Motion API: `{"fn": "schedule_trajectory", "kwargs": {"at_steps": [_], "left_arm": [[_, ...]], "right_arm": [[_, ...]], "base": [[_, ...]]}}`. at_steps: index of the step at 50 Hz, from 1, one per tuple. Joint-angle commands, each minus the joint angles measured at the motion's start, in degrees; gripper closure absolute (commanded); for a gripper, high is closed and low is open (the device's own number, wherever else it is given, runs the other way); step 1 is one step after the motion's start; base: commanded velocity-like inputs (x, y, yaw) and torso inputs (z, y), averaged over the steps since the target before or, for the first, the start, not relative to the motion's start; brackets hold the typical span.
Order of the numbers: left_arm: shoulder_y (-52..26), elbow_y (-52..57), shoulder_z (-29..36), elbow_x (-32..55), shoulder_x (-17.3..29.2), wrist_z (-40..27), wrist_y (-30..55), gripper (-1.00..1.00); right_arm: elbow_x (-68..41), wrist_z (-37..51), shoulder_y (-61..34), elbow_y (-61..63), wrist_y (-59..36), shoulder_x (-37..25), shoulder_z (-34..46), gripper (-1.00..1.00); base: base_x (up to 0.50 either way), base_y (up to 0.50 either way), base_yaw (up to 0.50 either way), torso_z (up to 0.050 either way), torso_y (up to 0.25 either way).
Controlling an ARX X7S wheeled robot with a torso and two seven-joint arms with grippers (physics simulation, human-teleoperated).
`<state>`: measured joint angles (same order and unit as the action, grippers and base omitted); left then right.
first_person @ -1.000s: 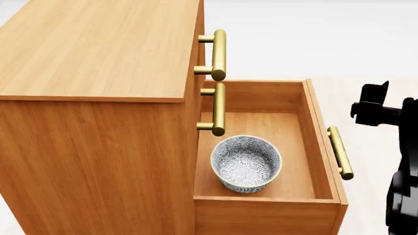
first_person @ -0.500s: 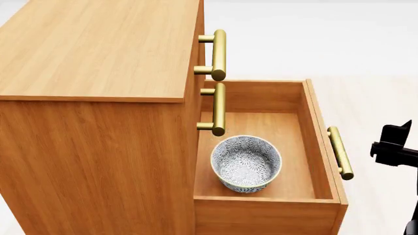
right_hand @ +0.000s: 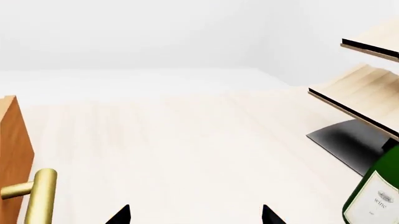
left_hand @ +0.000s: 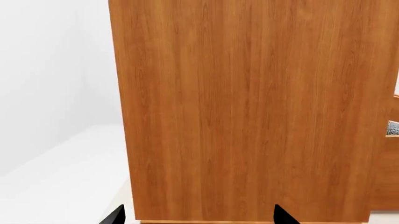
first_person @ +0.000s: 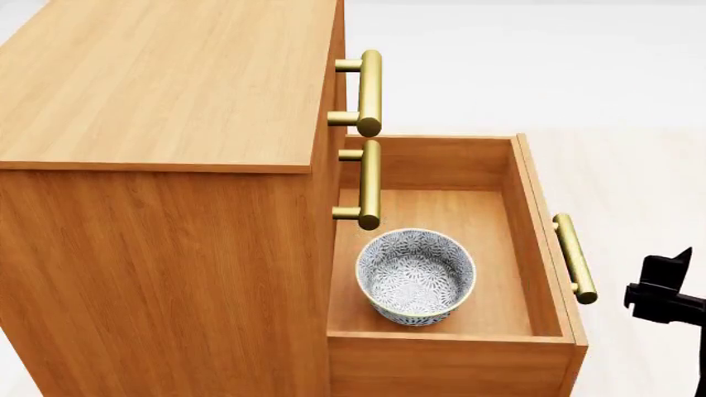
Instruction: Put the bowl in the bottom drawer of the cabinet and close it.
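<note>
The orange-brown cabinet fills the left of the head view. Its bottom drawer is pulled out, and the patterned bowl stands upright on the drawer floor near the front corner. The drawer's brass handle faces right. My right gripper hovers just right of that handle and apart from it. In the right wrist view the right gripper is open and holds nothing, with the handle off to one side. My left gripper is open and faces the cabinet's side panel.
Two upper drawers are shut, their brass handles overhanging the open drawer. In the right wrist view a pale slanted rack and a wine bottle stand on the light floor beyond the gripper.
My right gripper has dropped from level with the drawer's back corner to beside the near end of the drawer handle. The bowl, drawer and cabinet have not moved.
</note>
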<state>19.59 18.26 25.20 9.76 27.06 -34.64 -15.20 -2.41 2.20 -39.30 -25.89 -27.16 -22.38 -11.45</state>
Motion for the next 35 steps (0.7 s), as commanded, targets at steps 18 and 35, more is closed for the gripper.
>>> {"fn": "schedule_trajectory", "kwargs": {"at_steps": [18, 35], "left_arm": [[-0.3, 0.3, 0.5, -0.4, 0.3, -0.1, 1.4, -1.0], [-0.1, 0.1, 0.2, 0.3, 0.2, -0.1, -0.3, -1.0]], "right_arm": [[1.1, 1.0, 2.3, -7.4, 5.8, 0.1, 0.9, -1.0], [2.9, 1.8, 3.2, -10.2, 10.2, 0.3, 2.8, -1.0]], "base": [[0.0, 0.0, 0.0, 0.0, 0.0], [0.0, 0.0, 0.0, 0.0, 0.0]]}}
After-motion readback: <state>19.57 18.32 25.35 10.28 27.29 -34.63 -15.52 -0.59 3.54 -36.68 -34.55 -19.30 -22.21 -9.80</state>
